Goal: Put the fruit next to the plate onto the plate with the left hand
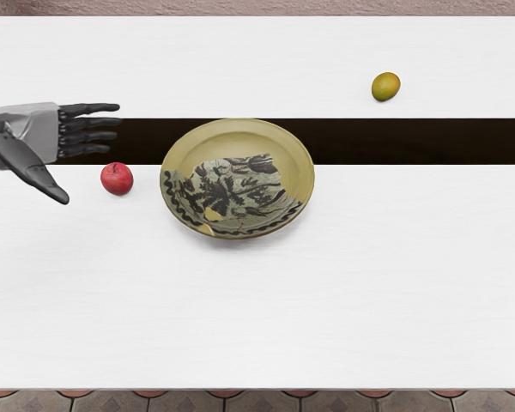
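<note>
Just left of the plate (pixel 302 159), the round red apple (pixel 117 178) sits stem-dimple up, the left robot hand (pixel 47 137) spread empty nearby.

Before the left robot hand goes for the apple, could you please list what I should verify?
1. Left robot hand open, holding nothing: ok.
2. Red apple beside the plate, nothing covering it: ok.
3. Robot hand positioned over the apple: not ok, it sits up and to the left of it.
4. Plate has room for the apple: ok.
5. Yellow-green fruit far from the plate, not the target: ok.
6. Apple will stay put when touched: cannot tell.
</note>
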Motion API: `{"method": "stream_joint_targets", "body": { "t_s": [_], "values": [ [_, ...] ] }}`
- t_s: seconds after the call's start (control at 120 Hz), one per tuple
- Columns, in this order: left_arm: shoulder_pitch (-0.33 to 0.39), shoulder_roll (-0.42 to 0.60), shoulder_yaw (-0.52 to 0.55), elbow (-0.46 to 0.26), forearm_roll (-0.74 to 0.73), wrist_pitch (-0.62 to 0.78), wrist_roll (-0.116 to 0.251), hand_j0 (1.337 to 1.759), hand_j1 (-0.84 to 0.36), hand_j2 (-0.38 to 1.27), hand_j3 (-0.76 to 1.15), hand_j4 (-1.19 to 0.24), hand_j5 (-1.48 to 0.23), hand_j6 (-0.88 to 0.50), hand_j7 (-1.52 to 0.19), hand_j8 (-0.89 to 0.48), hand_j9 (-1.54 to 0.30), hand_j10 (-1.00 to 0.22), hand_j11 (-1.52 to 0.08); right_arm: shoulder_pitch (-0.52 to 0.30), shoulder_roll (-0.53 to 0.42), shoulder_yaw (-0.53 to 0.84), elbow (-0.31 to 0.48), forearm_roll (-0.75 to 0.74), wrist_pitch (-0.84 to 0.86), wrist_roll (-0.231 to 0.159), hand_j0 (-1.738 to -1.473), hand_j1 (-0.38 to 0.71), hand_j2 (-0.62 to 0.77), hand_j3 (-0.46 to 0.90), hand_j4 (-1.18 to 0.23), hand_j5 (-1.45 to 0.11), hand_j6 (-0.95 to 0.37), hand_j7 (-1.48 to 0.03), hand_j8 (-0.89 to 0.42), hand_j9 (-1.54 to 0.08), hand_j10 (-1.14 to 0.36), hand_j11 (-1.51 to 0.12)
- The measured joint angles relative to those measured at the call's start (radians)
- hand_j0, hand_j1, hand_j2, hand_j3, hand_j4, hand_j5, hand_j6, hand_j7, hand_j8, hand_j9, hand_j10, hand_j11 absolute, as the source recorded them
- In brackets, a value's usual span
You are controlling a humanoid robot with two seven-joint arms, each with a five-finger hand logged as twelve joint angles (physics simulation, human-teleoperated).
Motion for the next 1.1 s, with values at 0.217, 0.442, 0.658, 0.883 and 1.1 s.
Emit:
{"method": "stream_joint_targets", "body": {
  "t_s": [0.217, 0.442, 0.658, 0.883, 1.1],
  "values": [
    [0.003, 0.019, -0.001, -0.001, 0.075, 0.089, 0.000, 1.658, 0.34, 0.00, 0.00, -0.01, -0.01, -0.01, -0.01, -0.01, -0.01, -0.01, -0.01, 0.002, 0.000, 0.001, 0.000, 0.000, 0.000, 0.005, -1.658, -0.35, 0.00, 0.00, 0.00, 0.00, 0.00, 0.00, 0.00, 0.00, 0.00, 0.00],
    [0.021, 0.004, 0.048, -0.018, 0.307, 0.392, 0.001, 1.658, 0.34, 0.00, 0.00, -0.01, -0.02, -0.02, -0.02, -0.01, -0.02, -0.01, -0.02, 0.002, 0.000, 0.001, 0.000, 0.000, 0.000, 0.006, -1.658, -0.35, 0.00, 0.00, 0.00, 0.00, 0.00, 0.00, 0.00, 0.00, 0.00, 0.00],
    [-0.116, -0.075, 0.305, -0.097, 0.376, 0.735, -0.006, 1.658, 0.34, 0.00, 0.00, -0.01, -0.02, -0.02, -0.02, -0.02, -0.02, -0.01, -0.02, 0.002, 0.000, 0.001, 0.000, 0.000, 0.000, 0.006, -1.658, -0.35, 0.00, 0.00, 0.00, 0.00, 0.00, 0.00, 0.00, 0.00, 0.00, 0.00],
    [-0.146, -0.176, 0.462, -0.104, 0.404, 0.989, -0.002, 1.658, 0.33, 0.01, 0.00, -0.02, -0.02, -0.02, -0.02, -0.02, -0.02, -0.02, -0.02, 0.002, 0.000, 0.001, 0.000, 0.000, 0.000, 0.006, -1.658, -0.35, 0.00, 0.00, 0.00, 0.00, 0.00, 0.00, 0.00, 0.00, 0.00, 0.00],
    [-0.227, -0.367, 0.550, 0.027, 0.510, 1.060, 0.050, 1.658, 0.28, 0.01, 0.00, -0.06, -0.08, -0.06, -0.08, -0.06, -0.08, -0.06, -0.08, 0.002, 0.000, 0.001, 0.000, 0.000, 0.000, 0.006, -1.658, -0.35, 0.00, 0.00, 0.00, 0.00, 0.00, 0.00, 0.00, 0.00, 0.00, 0.00]
  ]
}}
